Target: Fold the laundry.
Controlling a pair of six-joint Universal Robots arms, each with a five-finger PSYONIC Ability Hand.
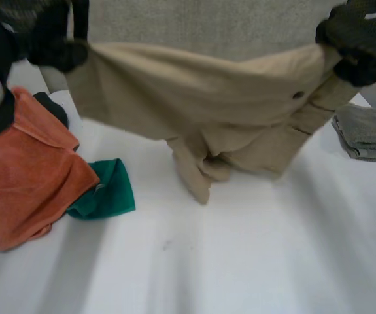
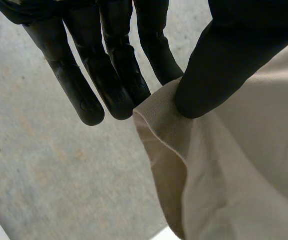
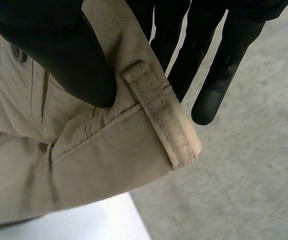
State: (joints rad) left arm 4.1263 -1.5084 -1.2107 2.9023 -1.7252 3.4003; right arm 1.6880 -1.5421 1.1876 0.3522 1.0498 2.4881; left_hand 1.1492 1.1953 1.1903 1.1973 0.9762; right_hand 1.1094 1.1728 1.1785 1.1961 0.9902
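Spreading step: left hand (image 1: 53, 49), right hand (image 1: 361, 46) each pinch beige trousers (image 1: 194, 98) by waistband end, above table (image 1: 240, 261); next probably lay flat there.

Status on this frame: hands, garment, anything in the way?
Left hand pinching a top corner of the beige trousers; right hand pinching at the belt loop. Trousers held up, legs touching table. Orange cloth, green cloth, grey cloth off to the sides.
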